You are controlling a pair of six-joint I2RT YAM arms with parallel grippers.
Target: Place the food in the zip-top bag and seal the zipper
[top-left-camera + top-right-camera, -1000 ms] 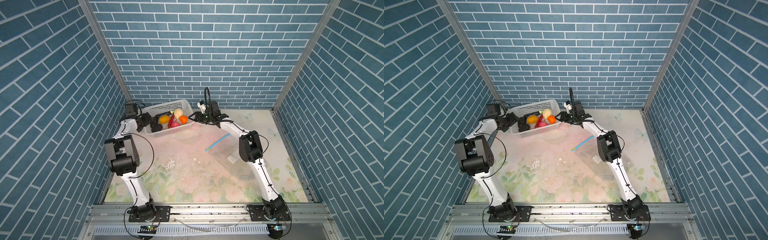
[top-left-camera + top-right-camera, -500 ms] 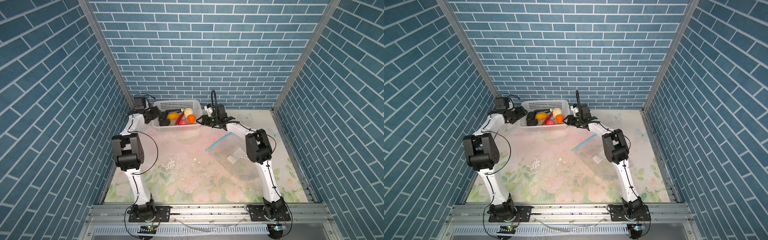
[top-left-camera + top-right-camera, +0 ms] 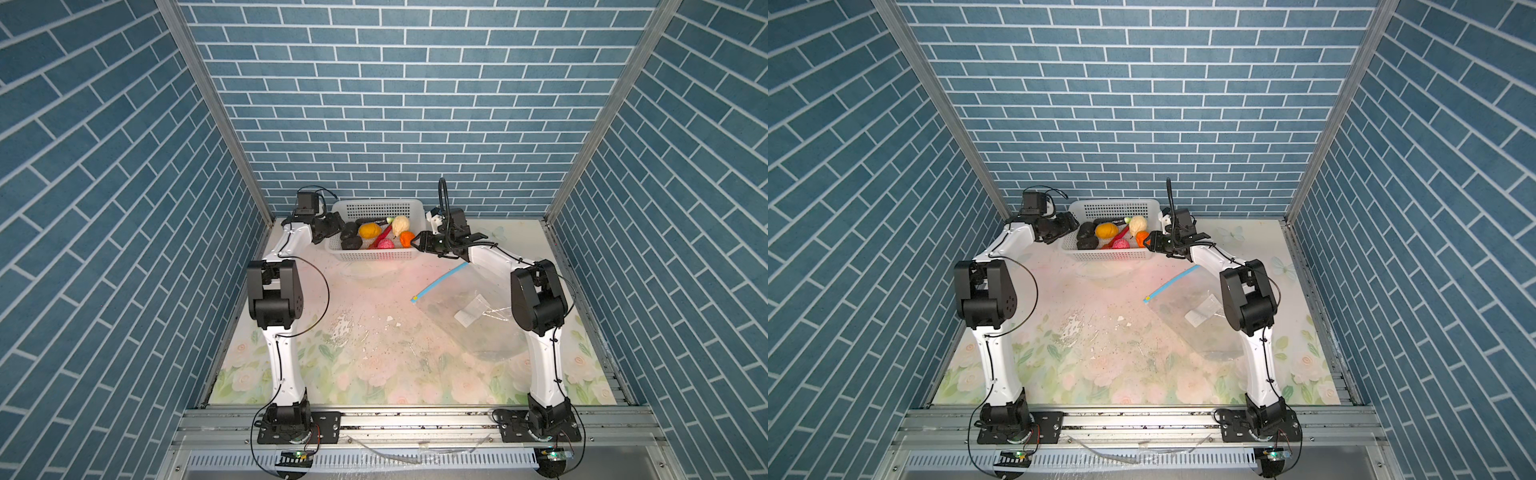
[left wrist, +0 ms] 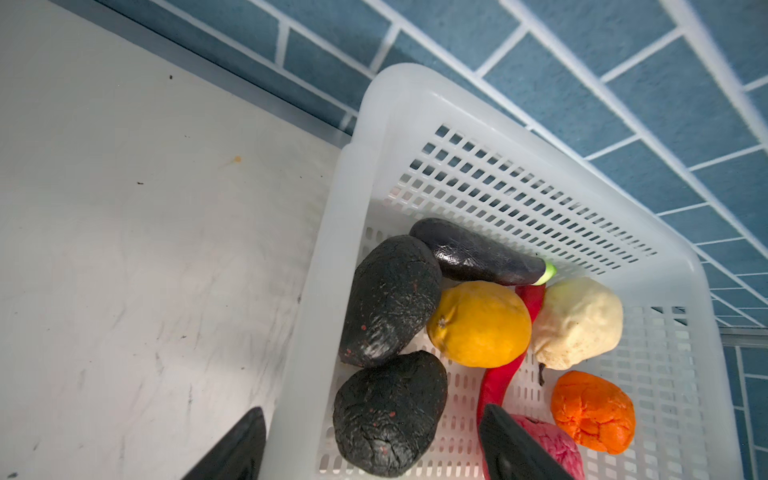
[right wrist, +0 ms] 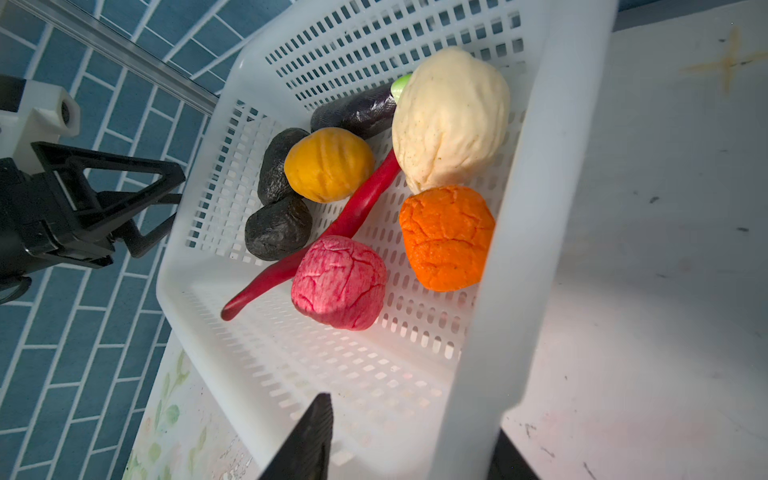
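Heaped as cracked, matte toy food (image 5: 328, 164) inside a white perforated plastic basket (image 3: 376, 203), well apart from the flat clear zip-top bag (image 3: 469, 332) on the floral surface (image 3: 374, 374), which shows in both top views only. Straddles opposite basket walls: left hand (image 4: 372, 407) spread open, right hand (image 5: 415, 415) half open.

We record: basket (image 4: 407, 95) smooth plastic; black lumps (image 4: 388, 413) matt, cracked; chili (image 5: 353, 212) smooth; bag (image 3: 461, 332) clear glossy plastic film.

Toy food (image 3: 371, 231) in basket (image 3: 376, 206), clear bag (image 3: 482, 332) flat
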